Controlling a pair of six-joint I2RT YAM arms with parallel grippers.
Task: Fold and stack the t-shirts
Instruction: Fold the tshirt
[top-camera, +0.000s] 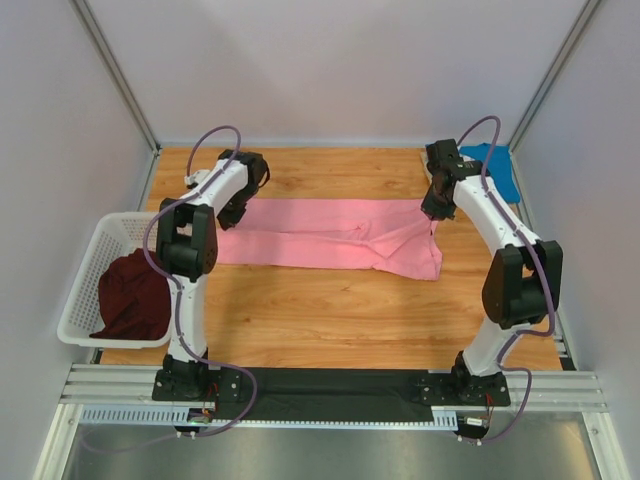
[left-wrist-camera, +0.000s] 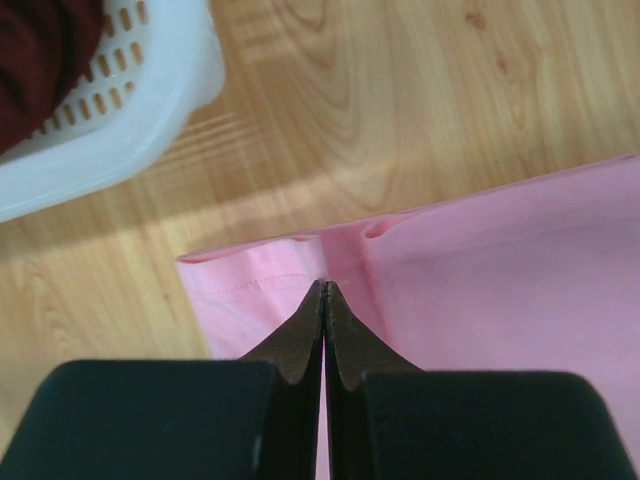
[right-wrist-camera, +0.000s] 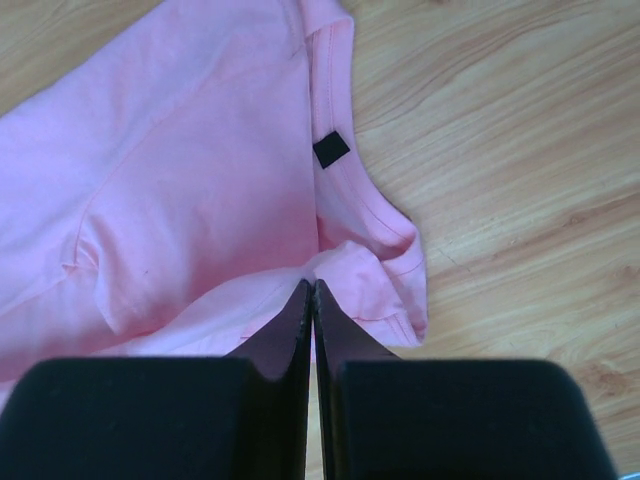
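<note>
L hand (left-wrist-camera: 323, 290), R hand (right-wrist-camera: 312, 290) clamped on pink tee (top-camera: 320, 235); maroon tee (top-camera: 132, 295) in basket (top-camera: 80, 285).

No word, number, brand or sign can be read in any of the views. The only label in sight is a small black square tag (right-wrist-camera: 331, 150) on the neckband of the bright pink soft fabric t-shirt (right-wrist-camera: 190, 190), seen from the right wrist camera. Its face appears plain dark, and no lettering can be made out on it.
</note>
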